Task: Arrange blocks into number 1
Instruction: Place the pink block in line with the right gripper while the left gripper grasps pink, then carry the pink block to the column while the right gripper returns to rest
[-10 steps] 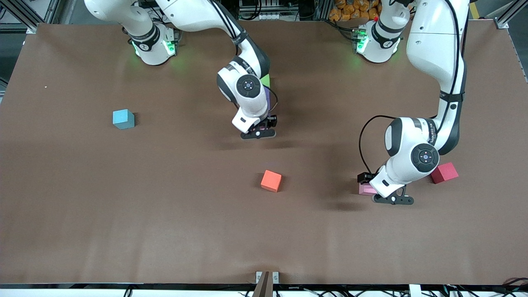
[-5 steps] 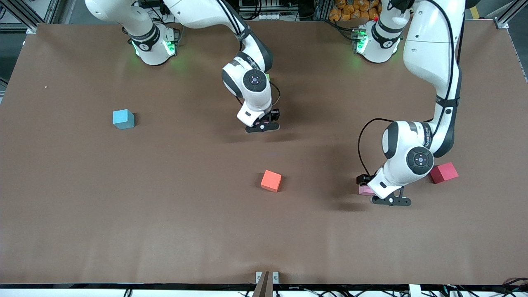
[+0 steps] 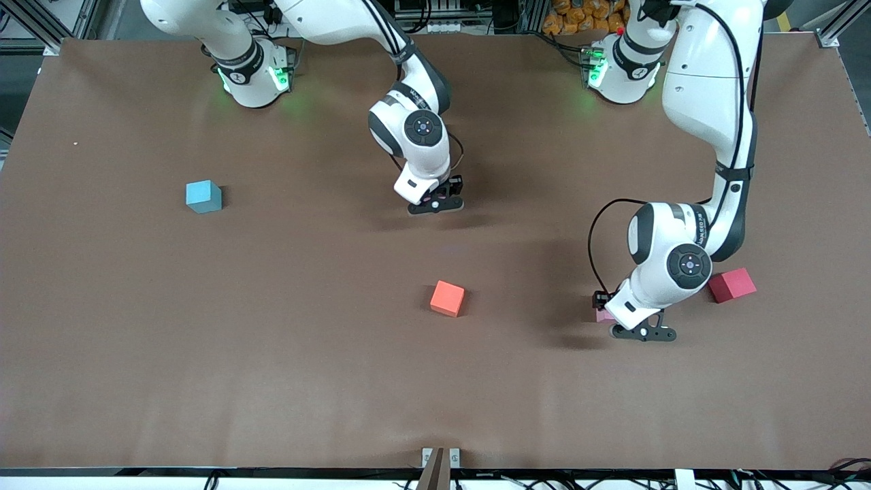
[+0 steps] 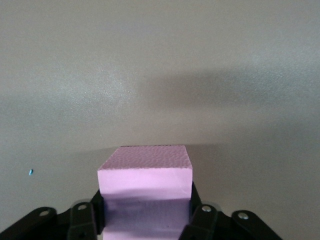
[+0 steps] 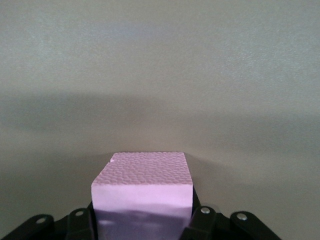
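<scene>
My right gripper (image 3: 439,197) is shut on a light pink block (image 5: 142,187) over the middle of the table, toward the robots' bases. In the right wrist view the block fills the gap between the fingers (image 5: 200,220). My left gripper (image 3: 607,309) is low at the left arm's end of the table, shut on the other light pink block (image 3: 601,315). That block (image 4: 145,180) sits squarely between the left gripper's fingers (image 4: 202,217). The green block and both purple blocks are hidden by the right arm.
A light-blue cube (image 3: 203,196) sits toward the right arm's end. An orange cube (image 3: 447,298) lies mid-table, nearer the front camera than the right gripper. A red cube (image 3: 732,285) rests just beside the left arm's wrist.
The right gripper has moved with its pink block toward the robots' bases, and its arm now covers the green and purple blocks. The left gripper has shifted slightly and covers more of its pink block.
</scene>
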